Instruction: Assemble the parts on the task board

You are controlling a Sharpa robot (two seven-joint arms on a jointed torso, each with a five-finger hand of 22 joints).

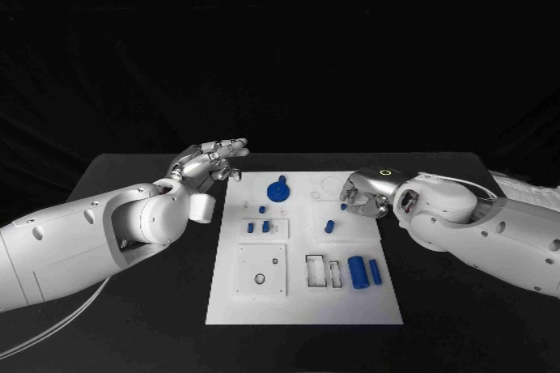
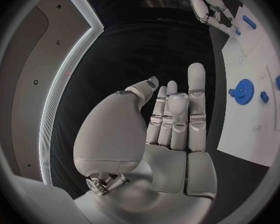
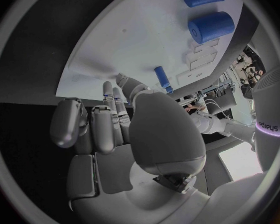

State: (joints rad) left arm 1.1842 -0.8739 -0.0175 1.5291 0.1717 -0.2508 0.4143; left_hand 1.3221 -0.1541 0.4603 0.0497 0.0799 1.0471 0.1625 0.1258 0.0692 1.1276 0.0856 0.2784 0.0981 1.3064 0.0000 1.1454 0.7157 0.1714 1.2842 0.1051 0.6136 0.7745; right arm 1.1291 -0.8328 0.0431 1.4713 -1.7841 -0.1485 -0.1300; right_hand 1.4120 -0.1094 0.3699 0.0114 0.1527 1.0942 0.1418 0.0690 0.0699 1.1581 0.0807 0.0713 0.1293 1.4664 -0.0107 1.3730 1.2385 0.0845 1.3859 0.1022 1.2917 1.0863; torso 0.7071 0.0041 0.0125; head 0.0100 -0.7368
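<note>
Hovering over the far right part of the flat white plastic task board (image 1: 306, 304), the right hand (image 1: 364, 200) had its silver fingers curled inward; whether anything was pinched in them could not be told. Just near of it, toward the robot, lay a small blue plastic peg (image 1: 330, 225), its long axis running roughly near to far with a slight tilt. In the right wrist view the same peg (image 3: 160, 77) lay just beyond the fingertips (image 3: 123, 79), apart from them. The right hand was plainly the nearer of the two, so a grasp would likely call for a short reach down and back toward the robot.

The left hand (image 1: 211, 163) hung beyond the board's far left corner over the black counter (image 1: 129, 169), fingers straight and close together, holding nothing. A round blue toothed gear (image 1: 277, 192) sat on the far middle of the board, between the two hands. Two small blue blocks (image 1: 259, 226) stood at middle left. At the near right lay a thick blue cylinder (image 1: 358, 272) and just beside it a thinner blue rod (image 1: 375, 270), both lengthwise near to far, well apart from the peg and out of the way.
</note>
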